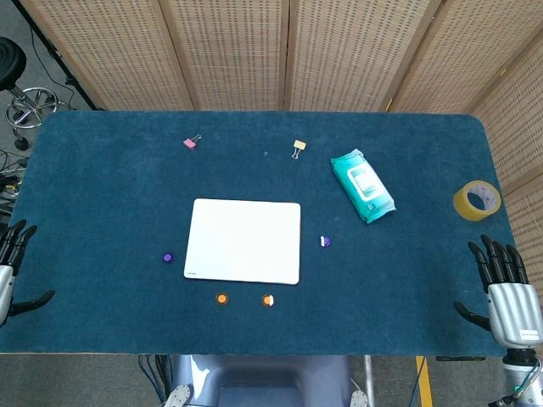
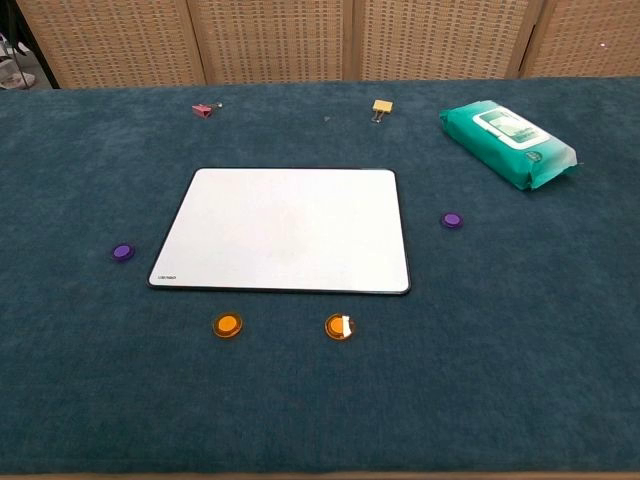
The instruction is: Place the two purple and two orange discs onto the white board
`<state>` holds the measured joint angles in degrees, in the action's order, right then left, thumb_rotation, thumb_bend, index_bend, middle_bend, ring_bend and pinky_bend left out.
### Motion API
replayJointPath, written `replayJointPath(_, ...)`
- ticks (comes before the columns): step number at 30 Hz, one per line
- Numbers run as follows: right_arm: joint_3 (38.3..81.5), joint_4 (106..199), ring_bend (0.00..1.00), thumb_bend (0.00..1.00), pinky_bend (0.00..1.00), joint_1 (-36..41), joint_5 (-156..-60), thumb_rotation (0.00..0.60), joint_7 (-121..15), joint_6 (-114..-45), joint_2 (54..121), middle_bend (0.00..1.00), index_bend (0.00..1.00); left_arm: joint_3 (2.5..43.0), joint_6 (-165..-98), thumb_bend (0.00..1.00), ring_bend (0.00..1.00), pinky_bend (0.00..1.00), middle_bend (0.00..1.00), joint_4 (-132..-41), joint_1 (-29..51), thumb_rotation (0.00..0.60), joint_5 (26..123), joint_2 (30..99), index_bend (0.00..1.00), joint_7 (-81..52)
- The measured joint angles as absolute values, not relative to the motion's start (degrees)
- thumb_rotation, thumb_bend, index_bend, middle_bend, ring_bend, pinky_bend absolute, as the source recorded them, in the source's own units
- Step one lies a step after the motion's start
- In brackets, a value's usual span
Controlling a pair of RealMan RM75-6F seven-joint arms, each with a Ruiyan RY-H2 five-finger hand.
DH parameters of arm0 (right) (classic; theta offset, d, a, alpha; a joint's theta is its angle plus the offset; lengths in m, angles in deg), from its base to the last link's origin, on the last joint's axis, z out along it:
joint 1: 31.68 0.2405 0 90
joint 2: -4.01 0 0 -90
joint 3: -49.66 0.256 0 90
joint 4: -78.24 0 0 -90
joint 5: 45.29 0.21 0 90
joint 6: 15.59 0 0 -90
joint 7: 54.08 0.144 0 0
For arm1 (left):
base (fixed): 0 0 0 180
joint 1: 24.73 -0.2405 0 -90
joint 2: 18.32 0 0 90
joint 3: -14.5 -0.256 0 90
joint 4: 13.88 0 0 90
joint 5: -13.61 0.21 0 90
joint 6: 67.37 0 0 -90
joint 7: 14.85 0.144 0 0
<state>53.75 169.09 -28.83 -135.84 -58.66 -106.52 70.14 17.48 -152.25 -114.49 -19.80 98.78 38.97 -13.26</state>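
Discs are what this job turns on, and none of the four has reached the white board (image 1: 246, 240) yet. It lies bare in the middle of the blue table (image 1: 102, 186). One purple disc (image 1: 167, 257) sits just off the board's edge at about 9 o'clock, and the other purple disc (image 1: 324, 241) sits near its opposite edge at 3 o'clock. Two orange ones lie side by side below the near edge: the left orange disc (image 1: 221, 298) at roughly 7 o'clock and the right orange disc (image 1: 268, 299) at 6 o'clock, this one with a pale patch on it.

Both arms are parked wide apart at the table's near corners. The left hand (image 1: 12, 270) rests at the left rim, fingers spread and holding nothing, only partly in view. The right hand (image 1: 507, 292) is at the right rim, fingers apart and likewise empty.

I'd judge the task to be at its very start, with no pick begun. A sensible first move would be for either hand to travel inward to the disc on its own side. The discs look small and flat on carpet-like cloth, so I'd expect a careful fingertip pinch to be needed.

Off at 11 to 3 o'clock lie a pink clip (image 1: 190, 143), a yellow clip (image 1: 298, 147), a pack of wipes (image 1: 362, 184) and a tape roll (image 1: 477, 200), all well apart from the board.
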Motion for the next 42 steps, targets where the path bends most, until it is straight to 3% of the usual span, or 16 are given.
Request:
replayJointPath(6, 53.25, 168.74, 0.00, 0.00, 0.00, -28.43, -135.67, 0.600, -57.70, -104.86, 70.42, 0.00, 0.03, 17.29, -152.30, 0.02, 0.00, 0.00, 0.00, -114.01, -19.82, 0.600, 99.01, 39.23, 0.00, -13.30)
replayJointPath(13, 54.17, 168.92, 0.00, 0.01, 0.00, -25.69, -134.13, 0.600, -57.55, -100.12, 70.79, 0.00, 0.20, 17.42, -152.86, 0.02, 0.00, 0.00, 0.00, -112.68, -19.92, 0.600, 99.20, 39.38, 0.00, -13.98)
replayJointPath(19, 56.37, 168.89, 0.00, 0.17, 0.00, -19.01, -131.72, 0.600, -58.78, -90.20, 71.88, 0.00, 0.32, 18.01, -152.81, 0.02, 0.00, 0.00, 0.00, -112.12, -19.90, 0.600, 97.91, 39.40, 0.00, -14.84)
replayJointPath(27, 60.24, 164.22, 0.00, 0.25, 0.00, -6.97, -126.73, 0.600, -58.68, -75.61, 76.99, 0.00, 0.34, 18.42, -151.34, 0.02, 0.00, 0.00, 0.00, -112.20, -19.23, 0.600, 96.27, 39.90, 0.00, -13.25)
replayJointPath(42, 62.36, 154.00, 0.00, 0.28, 0.00, 3.54, -120.53, 0.600, -62.87, -67.09, 88.50, 0.00, 0.38, 18.51, -150.49, 0.02, 0.00, 0.00, 0.00, -112.15, -18.94, 0.600, 94.88, 40.64, 0.00, -11.91)
